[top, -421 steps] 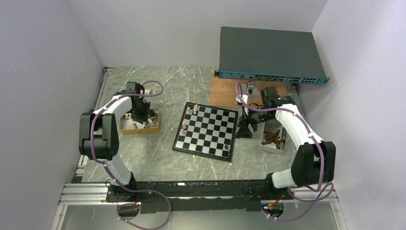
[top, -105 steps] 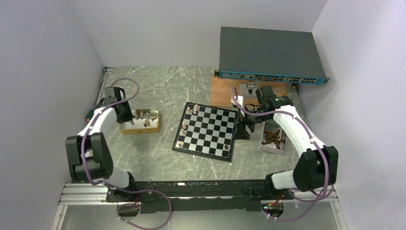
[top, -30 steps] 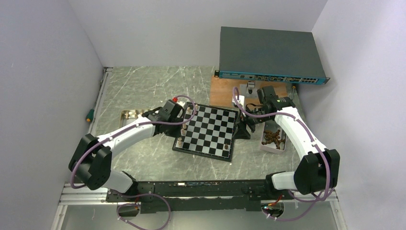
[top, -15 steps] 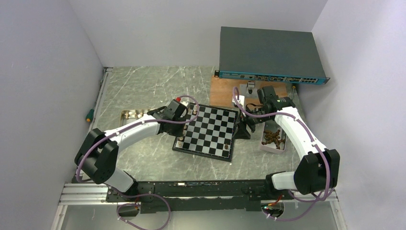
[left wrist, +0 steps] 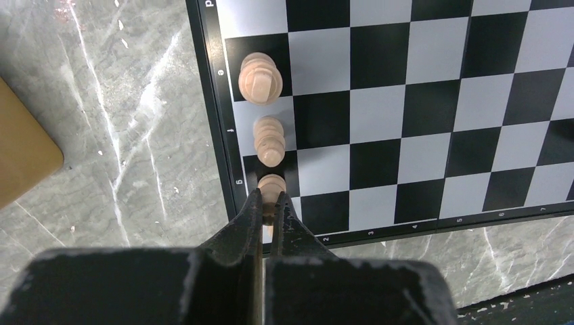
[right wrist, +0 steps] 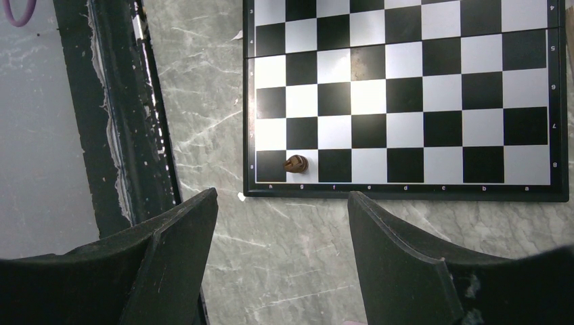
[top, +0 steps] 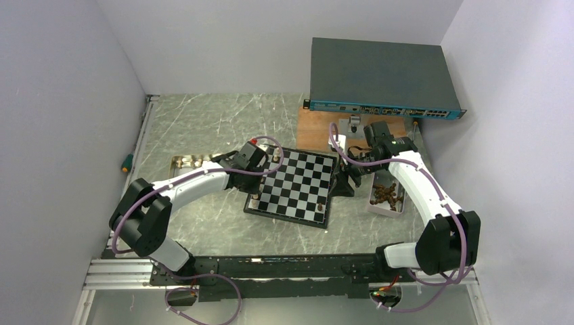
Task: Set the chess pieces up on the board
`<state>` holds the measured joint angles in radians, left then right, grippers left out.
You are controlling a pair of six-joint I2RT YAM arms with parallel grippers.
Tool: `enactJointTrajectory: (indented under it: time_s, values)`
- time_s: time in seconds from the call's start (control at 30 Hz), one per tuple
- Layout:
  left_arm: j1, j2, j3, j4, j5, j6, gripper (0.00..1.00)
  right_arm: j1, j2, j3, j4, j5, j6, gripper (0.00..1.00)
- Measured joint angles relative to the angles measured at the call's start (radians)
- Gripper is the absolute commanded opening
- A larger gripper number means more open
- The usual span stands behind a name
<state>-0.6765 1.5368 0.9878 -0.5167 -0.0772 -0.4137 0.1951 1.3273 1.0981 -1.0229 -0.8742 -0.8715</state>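
Chess pieces [left wrist: 260,78] are mostly not on the board [left wrist: 406,101] yet: I see a short row of light ones along the edge on my left side, and one dark piece [right wrist: 296,163] in the edge row opposite. My left pincer [left wrist: 269,203] is pinched narrow on a light tan piece [left wrist: 271,184], over the edge square just inside the dark border. Whether its base touches the board I cannot tell.

My worries from here:
- The neighbouring piece [left wrist: 269,139] stands just beside my fingertips [left wrist: 254,203]. If I spread wide or lift at a slant, I judge I could knock it over.
- The piece I hold is tiny and gripped near its top. If I let go before it sits flat, it may topple or roll off onto the marble table [left wrist: 135,135].
- It sits close to the border, so a small drift could leave it straddling the line.
- Pressing down too hard might shove the board

My right pincer [right wrist: 281,196] hangs wide and empty beyond the opposite edge, well apart from all this
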Motion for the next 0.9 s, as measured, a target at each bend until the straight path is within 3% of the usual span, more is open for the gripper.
enactJointTrajectory:
  time_s: [0.9]
  values:
    - [-0.002,0.03,0.025,0.003,-0.01,0.004,0.08,-0.004,0.0,0.0,0.0,0.0,0.0,0.73]
